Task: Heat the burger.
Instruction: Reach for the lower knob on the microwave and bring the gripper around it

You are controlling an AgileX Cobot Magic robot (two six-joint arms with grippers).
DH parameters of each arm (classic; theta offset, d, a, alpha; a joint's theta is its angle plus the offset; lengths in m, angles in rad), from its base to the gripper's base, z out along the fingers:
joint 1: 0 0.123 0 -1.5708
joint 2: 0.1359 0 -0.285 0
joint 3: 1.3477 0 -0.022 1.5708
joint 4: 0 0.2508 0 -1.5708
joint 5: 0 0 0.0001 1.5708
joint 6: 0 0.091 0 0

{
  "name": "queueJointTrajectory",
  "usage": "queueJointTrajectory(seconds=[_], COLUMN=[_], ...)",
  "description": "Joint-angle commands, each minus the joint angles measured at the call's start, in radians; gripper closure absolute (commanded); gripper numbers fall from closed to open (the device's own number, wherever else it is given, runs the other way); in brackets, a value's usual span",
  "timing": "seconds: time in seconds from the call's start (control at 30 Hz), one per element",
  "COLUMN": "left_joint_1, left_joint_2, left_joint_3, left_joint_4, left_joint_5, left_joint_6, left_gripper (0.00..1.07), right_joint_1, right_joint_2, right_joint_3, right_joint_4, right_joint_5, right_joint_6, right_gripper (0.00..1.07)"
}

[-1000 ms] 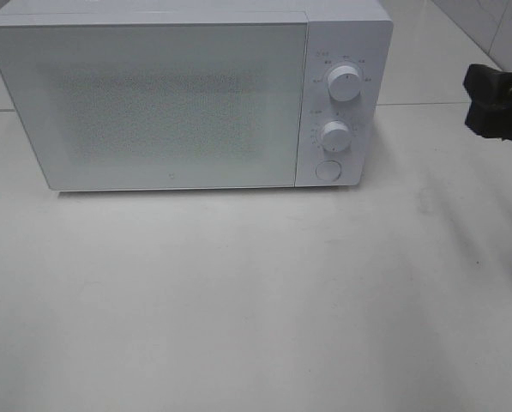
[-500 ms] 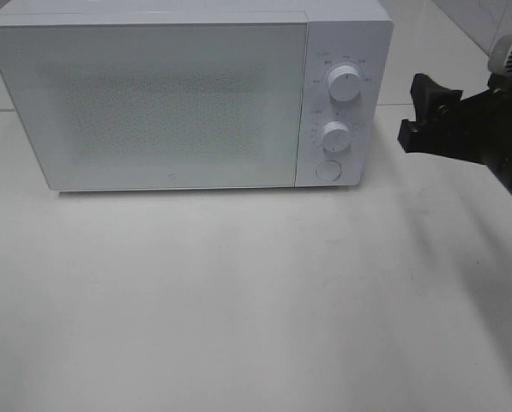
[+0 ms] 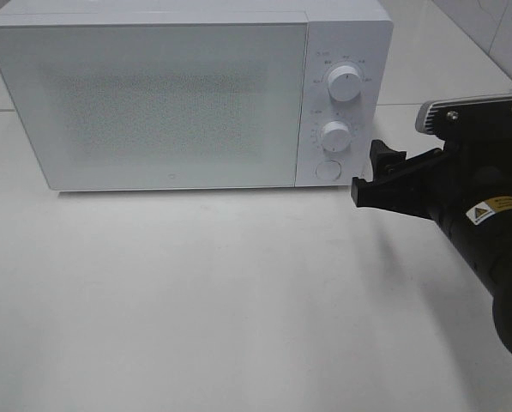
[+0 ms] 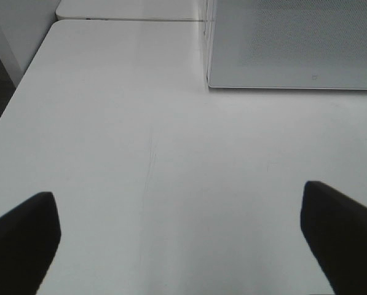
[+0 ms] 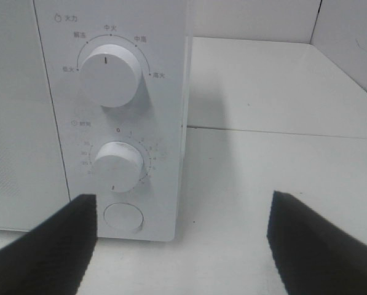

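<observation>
Two claws both spread wide, right claw (image 3: 366,172) empty, just beside the round button (image 3: 328,170) of the closed white microwave (image 3: 153,103), left claw (image 4: 183,243) empty above the tabletop (image 4: 140,153), burger not visible in any view.

White microwave (image 3: 346,34), speckled door (image 3: 153,103); black right gripper (image 3: 367,172).

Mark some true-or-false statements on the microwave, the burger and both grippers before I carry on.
1. The white box-shaped microwave has its door shut. True.
2. The burger sits on the white table before the microwave. False: no burger shows in any view.
3. An upper round white dial and a lower round white dial sit above a round button. True.
4. The right gripper is clamped on the upper dial. False: it is open, holding nothing.
5. The left gripper is open above the table. True.
</observation>
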Motion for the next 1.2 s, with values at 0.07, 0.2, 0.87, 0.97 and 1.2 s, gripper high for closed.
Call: queueJointTrajectory(seconds=[0.07, 0.2, 0.87, 0.97, 1.2], left_joint_1=[0.000, 0.000, 0.000, 0.000, 0.000], left_joint_2=[-0.019, -0.019, -0.019, -0.019, -0.019], left_joint_3=[0.003, 0.003, 0.003, 0.003, 0.003], left_joint_4=[-0.001, -0.001, -0.001, -0.001, -0.001], left_joint_5=[-0.017, -0.017, -0.017, -0.017, -0.017], left_joint_6=[-0.007, -0.007, -0.007, -0.007, -0.007], left_gripper=[0.07, 0.07, 0.07, 0.07, 0.07], right_joint_1=[0.024, 0.035, 0.029, 0.029, 0.001], right_joint_2=[0.008, 0.008, 0.181, 0.221, 0.286], right_joint_3=[-0.025, -0.046, -0.232, -0.261, -0.321], right_joint_4=[0.021, 0.022, 0.075, 0.098, 0.114], right_joint_5=[-0.190, -0.190, -0.191, -0.191, -0.191], right_joint_6=[-0.077, -0.087, -0.006, -0.005, 0.013], right_gripper=[0.32, 0.32, 0.32, 0.32, 0.32])
